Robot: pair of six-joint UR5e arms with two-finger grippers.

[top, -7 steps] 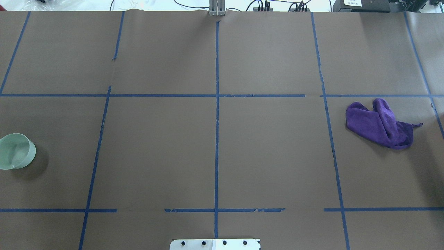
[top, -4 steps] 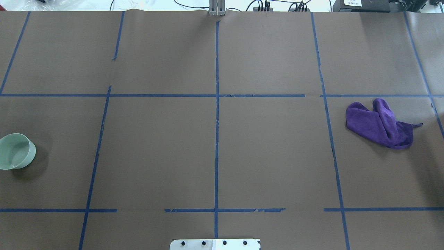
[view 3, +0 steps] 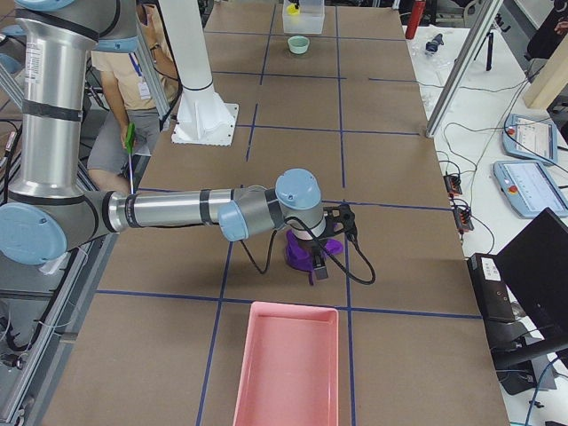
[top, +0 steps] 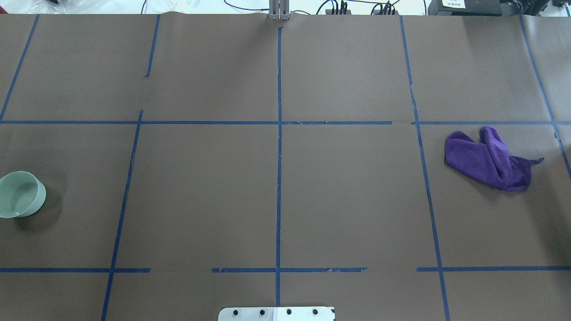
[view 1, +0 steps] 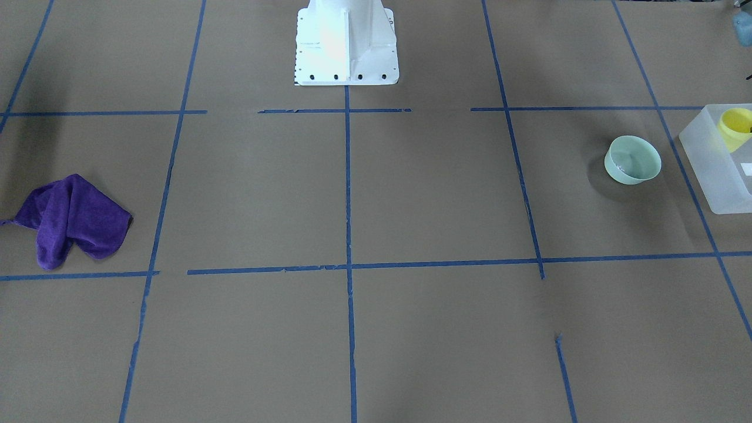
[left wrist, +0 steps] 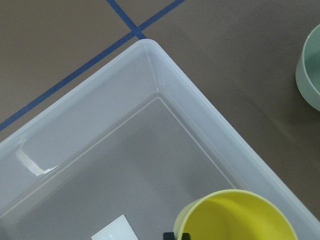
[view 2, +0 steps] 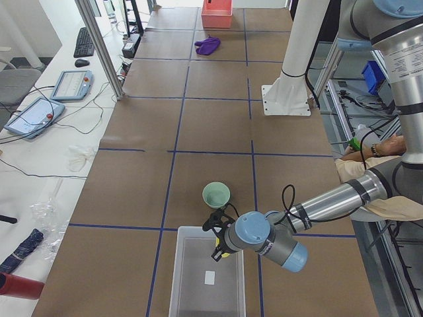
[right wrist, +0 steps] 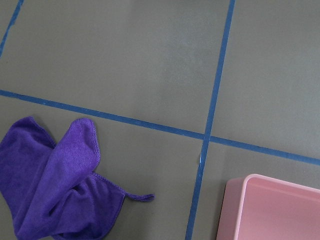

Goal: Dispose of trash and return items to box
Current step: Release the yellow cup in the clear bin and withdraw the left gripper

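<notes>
The frosted white box (view 1: 714, 170) stands at the table's left end, and it also shows in the exterior left view (view 2: 208, 277). My left gripper (view 2: 220, 246) hangs over the box's near corner and is shut on the rim of the yellow cup (left wrist: 235, 220), held inside the box (left wrist: 100, 125). The cup also shows in the front view (view 1: 737, 126). The mint-green bowl (top: 18, 195) stands upright on the table just beside the box (view 1: 633, 160). My right gripper (view 3: 317, 266) hovers over a purple cloth (view 3: 297, 248); it is open.
The purple cloth (top: 490, 160) lies crumpled at the table's right end. A pink tray (view 3: 288, 373) stands just beyond it, near the table's end, and its corner shows in the right wrist view (right wrist: 270, 210). The robot's white base (view 1: 345, 47) stands at the near table edge.
The shadow beside the bowl has shifted a little. The bowl and the purple cloth have not moved.
</notes>
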